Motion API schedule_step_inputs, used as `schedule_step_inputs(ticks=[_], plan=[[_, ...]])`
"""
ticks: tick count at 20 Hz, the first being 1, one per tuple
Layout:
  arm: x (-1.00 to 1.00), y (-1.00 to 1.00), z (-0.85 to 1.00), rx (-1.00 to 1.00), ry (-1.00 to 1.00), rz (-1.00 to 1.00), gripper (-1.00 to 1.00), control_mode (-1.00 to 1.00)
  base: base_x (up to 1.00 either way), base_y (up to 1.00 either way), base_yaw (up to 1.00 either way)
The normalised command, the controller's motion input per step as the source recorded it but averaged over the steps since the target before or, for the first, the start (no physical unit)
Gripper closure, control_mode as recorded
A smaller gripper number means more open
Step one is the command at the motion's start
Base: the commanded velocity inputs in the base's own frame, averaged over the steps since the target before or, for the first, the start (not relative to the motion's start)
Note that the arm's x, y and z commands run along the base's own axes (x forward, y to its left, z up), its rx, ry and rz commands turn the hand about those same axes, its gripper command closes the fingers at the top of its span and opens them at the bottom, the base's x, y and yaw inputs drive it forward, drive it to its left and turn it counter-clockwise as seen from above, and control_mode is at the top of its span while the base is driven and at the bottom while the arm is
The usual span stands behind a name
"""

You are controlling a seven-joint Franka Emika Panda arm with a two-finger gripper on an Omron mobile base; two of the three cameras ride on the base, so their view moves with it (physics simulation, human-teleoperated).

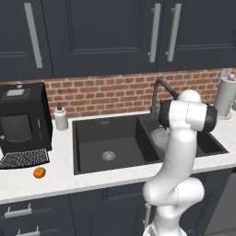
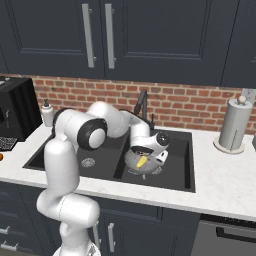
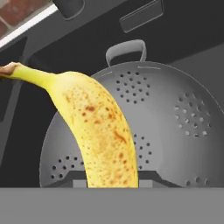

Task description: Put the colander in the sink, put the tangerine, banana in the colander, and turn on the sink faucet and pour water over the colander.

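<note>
Banana (image 3: 101,131) sits clamped in our pincer (image 2: 145,161), its long axis hanging directly above the colander (image 3: 175,131) in the sink (image 2: 182,170).

White speckled stone counter (image 1: 60,177) with a matte black double-basin sink (image 1: 92,138) set into it.
On it: small orange tangerine (image 1: 39,172), black coffee machine (image 1: 23,120), white soap bottle (image 1: 61,117), paper-towel roll (image 2: 234,125).

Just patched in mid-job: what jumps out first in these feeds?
The spotted yellow banana, held in the claw, hangs over the round silvery perforated colander, which sits in the smaller right basin of the matte black sink. Off on the white counter left of the sink, the small orange tangerine lies alone in front of the black coffee machine.
</note>
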Motion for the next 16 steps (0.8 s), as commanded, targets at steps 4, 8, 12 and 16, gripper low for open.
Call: schedule_step_inputs(ticks=[4,8,12,16], plan=[[0.09,0.00,-0.21,0.00,0.00,0.00,1.00,-1.00,0.00,0.00,0.00],[0.01,0.00,-0.30,0.00,-0.01,0.00,1.00,-1.00,0.00,0.00,0.00],[0.02,0.00,-0.28,0.00,-0.02,0.00,1.00,-1.00,0.00,0.00,0.00],[0.01,0.00,-0.20,0.00,-0.02,0.00,1.00,-1.00,0.00,0.00,0.00]])
